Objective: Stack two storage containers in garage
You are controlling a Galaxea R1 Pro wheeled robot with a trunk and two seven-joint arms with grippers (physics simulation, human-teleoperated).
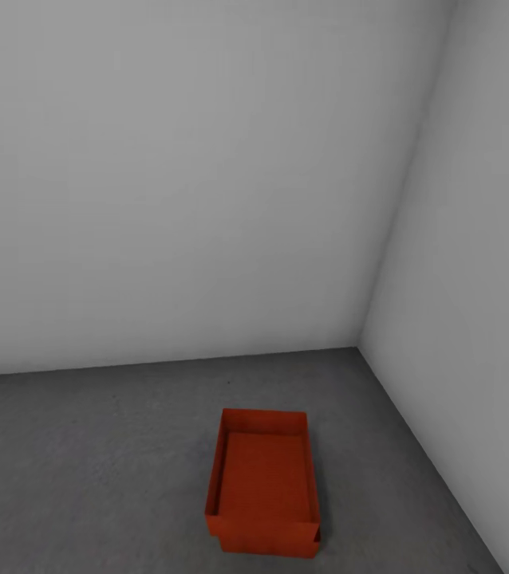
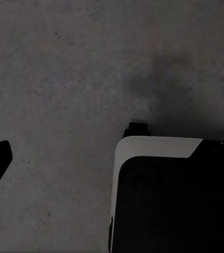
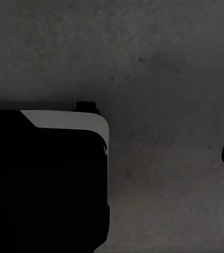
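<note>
Below, one storage container (image 1: 264,481) sits on the floor (image 1: 87,454) near the corner; I cannot tell either pincer's state.

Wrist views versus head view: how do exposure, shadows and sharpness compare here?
Head view: evenly and softly lit, no glare; the storage container is crisp on the grey floor and casts almost no shadow. Left wrist view: dim, with a blurry dark patch on the concrete and the robot's base nearly black. Right wrist view: equally dark, with the base losing detail in shade.
</note>
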